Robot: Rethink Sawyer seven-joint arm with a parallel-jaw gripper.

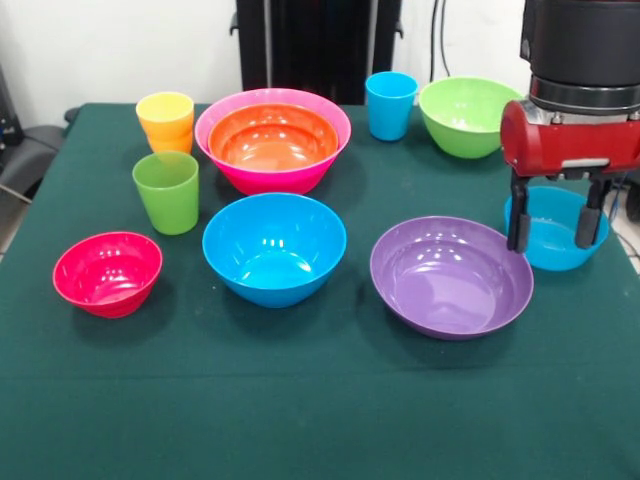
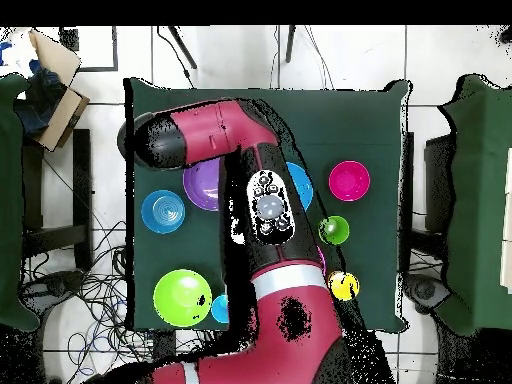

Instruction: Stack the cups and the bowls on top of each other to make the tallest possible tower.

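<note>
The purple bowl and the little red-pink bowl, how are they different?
The purple bowl is much wider than the red-pink bowl. Both bowls sit level on the table. The purple bowl lies close to the gripper, beside the light blue bowl; the red-pink bowl sits at the opposite side, near the green cup. Both are glossy, round and empty.

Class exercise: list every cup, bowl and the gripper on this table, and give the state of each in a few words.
orange bowl: nested in pink bowl
yellow cup: nested in orange cup
green cup: upright, alone
blue cup: upright, alone
purple bowl: empty
gripper: jaws open high above the table
</note>
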